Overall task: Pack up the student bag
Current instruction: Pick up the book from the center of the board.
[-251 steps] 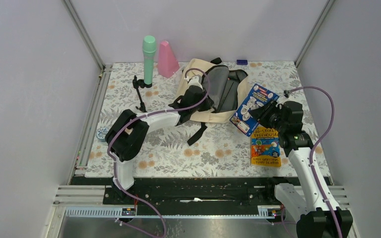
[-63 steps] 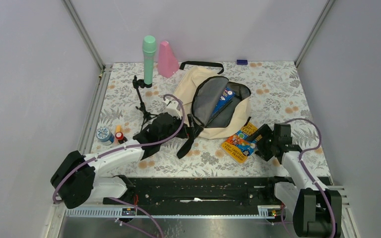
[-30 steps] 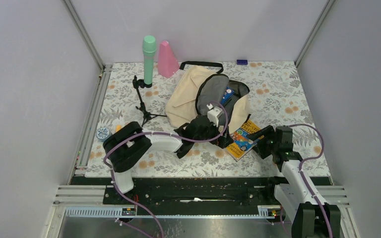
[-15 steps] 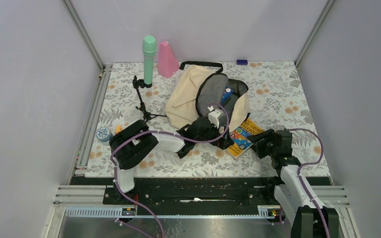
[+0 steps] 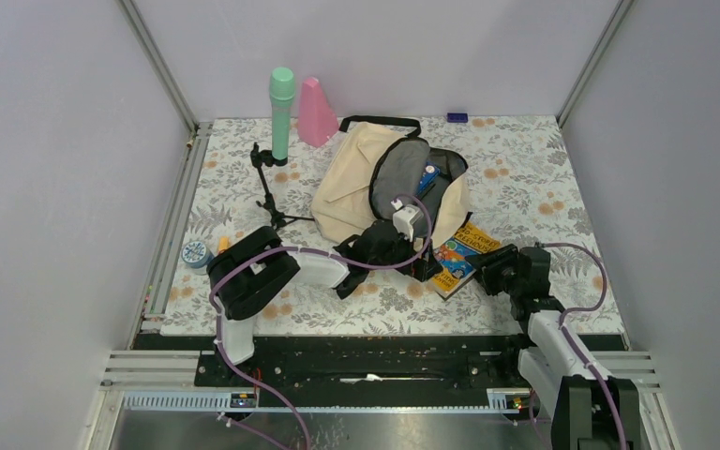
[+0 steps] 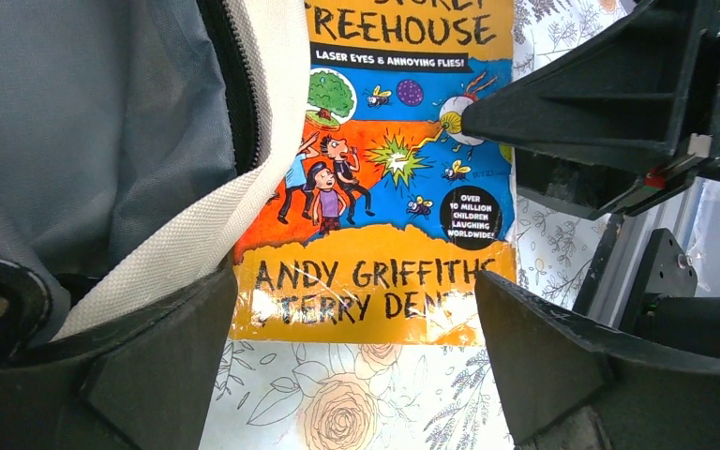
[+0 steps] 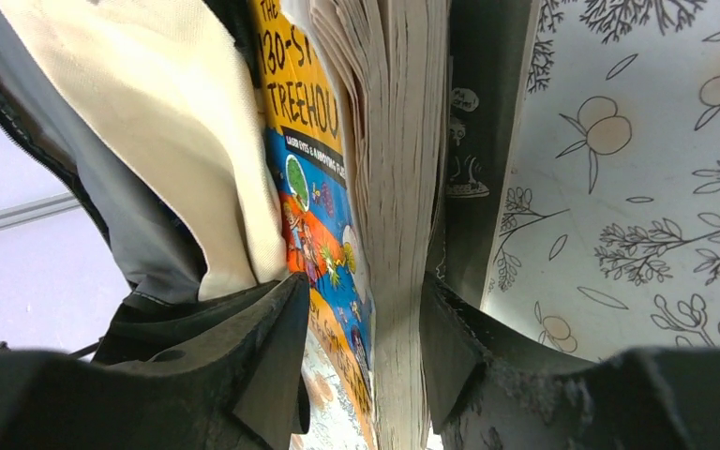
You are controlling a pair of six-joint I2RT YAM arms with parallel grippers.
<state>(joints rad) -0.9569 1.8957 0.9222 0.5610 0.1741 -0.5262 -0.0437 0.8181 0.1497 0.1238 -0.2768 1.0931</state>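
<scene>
Part open, the right claw (image 7: 364,298) straddles the book (image 6: 375,187) beside the student bag (image 5: 347,187) (left claw (image 6: 356,314) spread wide, gripping nothing).

Cover of book (image 6: 375,187), yellow top band: "TREEHOUSE" in black capitals, upper edge cropped. Black strip just below: "LASER EYES & ANNOYING FLIES!". Right of cover's middle, black round badge (image 6: 470,217): "OVER 10 MILLION CHILDREN LAUGHING WORLDWIDE!". Yellow bottom band: "ANDY GRIFFITHS", beneath it "…ERRY DEN…", rest lost in glare. Right wrist view, same cover at steep angle: "130-ST…", "TREEHOU…".
</scene>
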